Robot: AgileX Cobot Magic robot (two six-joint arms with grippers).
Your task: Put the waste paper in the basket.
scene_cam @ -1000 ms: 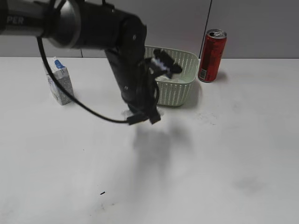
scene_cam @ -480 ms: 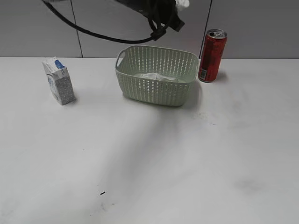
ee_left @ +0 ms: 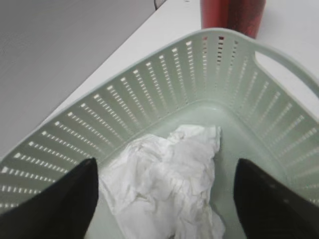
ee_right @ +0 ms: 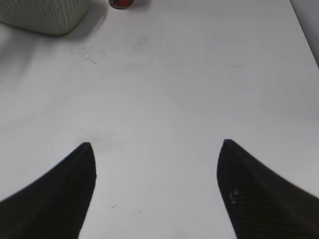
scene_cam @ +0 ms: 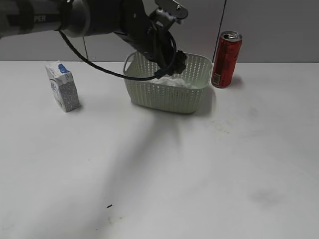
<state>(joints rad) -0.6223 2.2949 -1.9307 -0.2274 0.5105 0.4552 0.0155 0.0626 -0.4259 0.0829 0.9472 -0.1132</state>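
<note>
Waste paper (ee_left: pixel 167 186) lies crumpled on the floor of the basket (ee_left: pixel 149 94), a heap of white, creased tissue whose separate wads cannot be counted from the left wrist view; in the exterior view only a white patch (scene_cam: pixel 172 81) shows over the near rim. One basket (scene_cam: pixel 167 94) stands on the white table (scene_cam: pixel 199 169): pale green plastic, rectangular with rounded corners, its walls pierced by rows of slots and a handle cut-out at the end. The left gripper (scene_cam: pixel 172 63) hangs over the basket's opening, its two dark fingers (ee_left: pixel 60 204) spread wide to either side of the paper and holding nothing. Its arm reaches in from the upper left, a black cable looping beneath it.

One tall red can (scene_cam: pixel 226 59) with a silver top stands upright just beside the basket's right end. One white-and-blue speckled carton (scene_cam: pixel 63 85) stands upright well apart on the left. The right gripper (ee_right: pixel 157 174) hovers above bare table, fingers wide apart and empty, with the basket's corner (ee_right: pixel 45 15) and can at the far edge of its view.
</note>
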